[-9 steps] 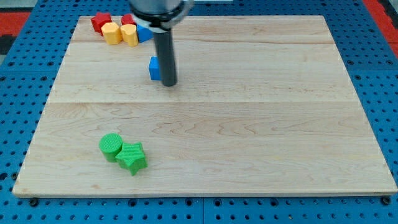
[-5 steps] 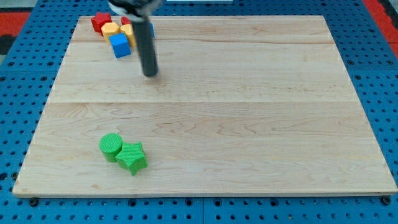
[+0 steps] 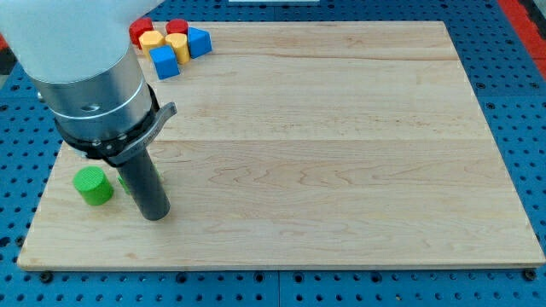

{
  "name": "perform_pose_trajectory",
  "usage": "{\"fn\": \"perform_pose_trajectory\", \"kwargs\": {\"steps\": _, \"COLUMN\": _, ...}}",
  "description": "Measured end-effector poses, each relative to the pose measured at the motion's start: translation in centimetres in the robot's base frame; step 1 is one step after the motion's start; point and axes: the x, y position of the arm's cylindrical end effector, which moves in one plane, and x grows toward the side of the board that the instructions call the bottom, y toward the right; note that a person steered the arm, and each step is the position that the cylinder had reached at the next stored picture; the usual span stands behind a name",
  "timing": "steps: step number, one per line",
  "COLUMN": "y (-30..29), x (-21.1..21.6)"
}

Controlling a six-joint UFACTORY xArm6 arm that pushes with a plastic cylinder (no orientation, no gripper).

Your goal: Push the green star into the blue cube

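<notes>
Tip position at lower left of board, green star largely hidden behind the rod.

From the view's left: a green cylinder [image 3: 92, 186] stands near the board [image 3: 341, 170] edge. My tip [image 3: 155, 217] rests at its 4 o'clock, just beside it. The arm carries no claw, only the rod. A sliver of the green star [image 3: 124, 181] shows at the rod's 10 o'clock; contact cannot be determined. The blue cube [image 3: 164, 62] sits well apart at 12 o'clock, touching a cluster of red blocks [image 3: 141, 29], yellow blocks [image 3: 152, 39] and a second blue block [image 3: 198, 41].

White upper housing, grey metal collar, straight dark rod, my tip [image 3: 155, 217].
</notes>
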Motion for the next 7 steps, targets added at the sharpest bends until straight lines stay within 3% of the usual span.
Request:
{"fn": "perform_pose_trajectory", "kwargs": {"steps": 1, "y": 0.1, "x": 2.0}}
{"fn": "perform_pose_trajectory", "kwargs": {"steps": 2, "y": -2.8, "x": -1.8}}
{"fn": "perform_pose_trajectory", "kwargs": {"steps": 4, "y": -1.5, "x": -17.2}}
{"fn": "perform_pose_trajectory", "kwargs": {"steps": 5, "y": -1.5, "x": -21.6}}
{"fn": "perform_pose_trajectory", "kwargs": {"steps": 6, "y": 1.4, "x": -13.2}}
{"fn": "perform_pose_trajectory", "kwargs": {"steps": 7, "y": -1.8, "x": -0.2}}
